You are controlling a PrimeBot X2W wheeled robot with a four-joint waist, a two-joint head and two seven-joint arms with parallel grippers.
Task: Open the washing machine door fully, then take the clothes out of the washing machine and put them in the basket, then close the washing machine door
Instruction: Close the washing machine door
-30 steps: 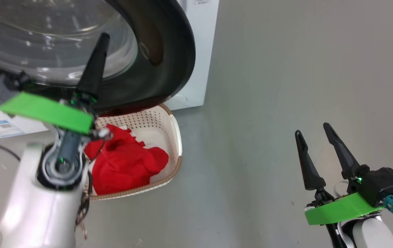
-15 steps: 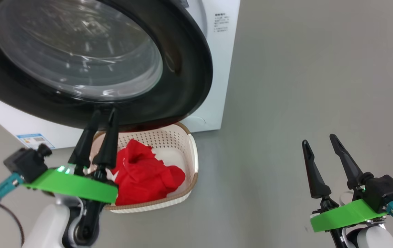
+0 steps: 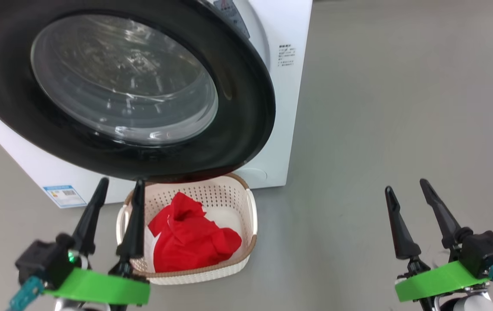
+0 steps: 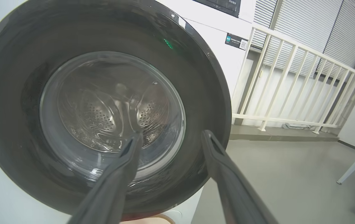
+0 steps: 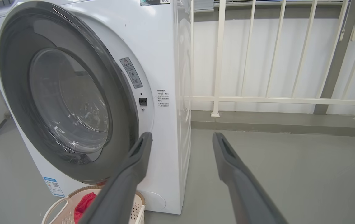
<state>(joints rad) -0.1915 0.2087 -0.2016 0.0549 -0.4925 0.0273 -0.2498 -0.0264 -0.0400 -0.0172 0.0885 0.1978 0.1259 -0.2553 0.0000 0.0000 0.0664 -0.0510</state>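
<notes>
While the washing machine door point(image 3: 246, 108) hangs out over the basket point(image 3: 252, 216) in the head view, the clothes point(image 3: 190, 242) lie heaped inside that basket, which sits on the floor against the foot of the washing machine point(image 3: 289, 86). The left gripper point(image 3: 121, 181) hovers before the machine's front, fingers apart and empty. One finger crosses the basket's left rim in the picture, and the red heap lies just beside that finger, not between the two. The right gripper point(image 3: 406, 185) is well off to the machine's right over bare floor, fingers likewise spread, holding nothing.

Seen from the left wrist, the left gripper point(image 4: 172, 133) points at the door point(image 4: 9, 109). Its parted tips overlap the lower glass and black rim; contact cannot be told. The steel drum point(image 4: 102, 118) shows through the glass.

Seen from the right wrist, the right gripper point(image 5: 182, 134) aims at the machine's point(image 5: 165, 46) right front corner, fingers wide. The door point(image 5: 12, 77) is left of them. The basket point(image 5: 51, 208) with the clothes point(image 5: 84, 202) sits at the machine's foot, beside one finger's base.
</notes>
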